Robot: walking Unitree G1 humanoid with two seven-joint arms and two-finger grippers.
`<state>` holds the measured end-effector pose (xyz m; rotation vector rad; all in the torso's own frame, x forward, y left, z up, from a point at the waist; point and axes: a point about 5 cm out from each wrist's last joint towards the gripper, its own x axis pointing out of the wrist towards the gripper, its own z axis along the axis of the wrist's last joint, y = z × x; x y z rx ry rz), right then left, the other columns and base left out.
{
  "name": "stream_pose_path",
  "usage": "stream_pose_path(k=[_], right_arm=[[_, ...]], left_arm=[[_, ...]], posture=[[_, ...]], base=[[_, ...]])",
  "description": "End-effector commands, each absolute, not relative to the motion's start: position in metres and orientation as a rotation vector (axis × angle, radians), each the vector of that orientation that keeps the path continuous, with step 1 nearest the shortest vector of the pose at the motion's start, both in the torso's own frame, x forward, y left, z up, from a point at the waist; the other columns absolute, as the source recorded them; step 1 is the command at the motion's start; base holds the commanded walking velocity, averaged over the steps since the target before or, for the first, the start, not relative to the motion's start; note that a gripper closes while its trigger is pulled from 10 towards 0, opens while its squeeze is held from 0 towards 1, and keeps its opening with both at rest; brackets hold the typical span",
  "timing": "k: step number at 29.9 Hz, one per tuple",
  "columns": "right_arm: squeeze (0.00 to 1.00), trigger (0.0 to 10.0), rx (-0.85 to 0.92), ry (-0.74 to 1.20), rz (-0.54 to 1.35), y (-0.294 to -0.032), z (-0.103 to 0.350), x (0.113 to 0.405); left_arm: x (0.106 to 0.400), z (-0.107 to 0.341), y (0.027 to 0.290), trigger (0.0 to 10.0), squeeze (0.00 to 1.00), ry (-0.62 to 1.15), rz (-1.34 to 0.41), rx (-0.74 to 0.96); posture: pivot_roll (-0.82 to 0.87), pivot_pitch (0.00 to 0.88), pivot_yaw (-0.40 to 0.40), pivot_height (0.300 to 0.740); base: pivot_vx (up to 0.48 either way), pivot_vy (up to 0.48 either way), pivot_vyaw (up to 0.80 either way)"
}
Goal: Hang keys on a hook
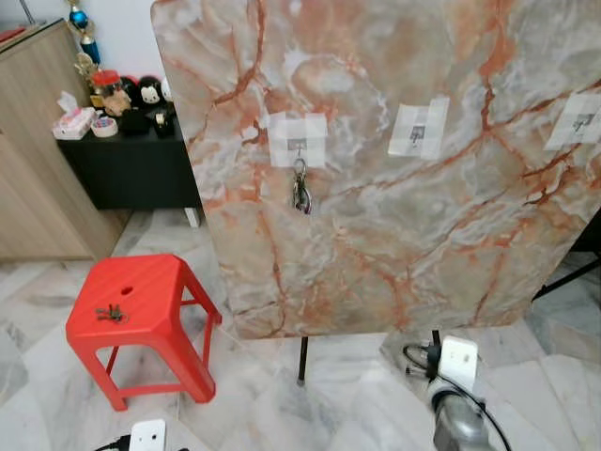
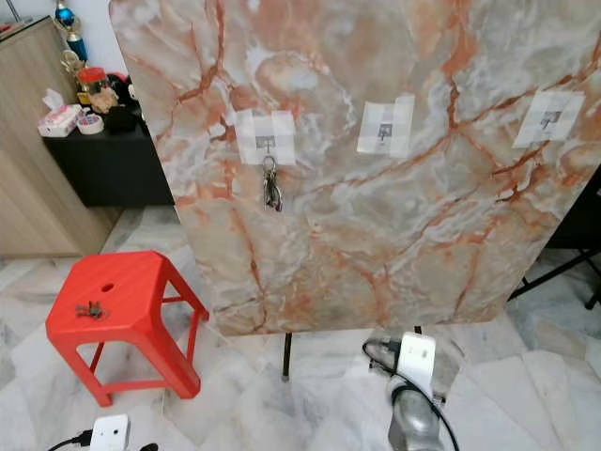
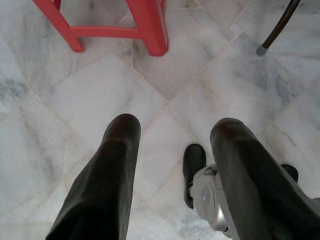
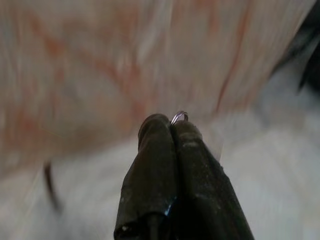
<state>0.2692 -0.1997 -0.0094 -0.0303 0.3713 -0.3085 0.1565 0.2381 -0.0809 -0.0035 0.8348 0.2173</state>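
Nearest the camera, the right gripper (image 4: 172,125) has its fingers pressed together on a thin key ring (image 4: 179,116) that peeks out at the tips. The right arm (image 1: 457,423) is low, below the marble board (image 1: 423,216). The free middle hook (image 1: 418,130) lies above and ahead of this gripper, with another free hook (image 1: 579,122) further right; the right arm is the nearer. One key bunch (image 1: 300,191) already hangs vertically from the left hook (image 1: 298,146). More keys (image 1: 111,313) lie on the red stool (image 1: 150,315). The left gripper (image 3: 175,135), fingers apart and empty, points at the floor.
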Motion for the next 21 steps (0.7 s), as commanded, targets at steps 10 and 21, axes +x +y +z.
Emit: stream_pose_path(k=[10,21], right_arm=[[0.00,10.0,-0.057,0.112,-0.516,-0.218,0.023,0.270],[0.00,10.0,-0.136,-0.011,-0.462,-0.206,0.050,0.285]], left_arm=[[0.156,-0.080,0.241,10.0,0.00,0.831,0.235,-0.003],[0.157,-0.079,0.244,10.0,0.00,0.824,0.258,-0.022]], posture=[[0.01,0.000,-0.023,0.736],[0.02,0.000,-0.029,0.736]], base=[[0.000,0.000,0.00],[0.000,0.000,0.00]])
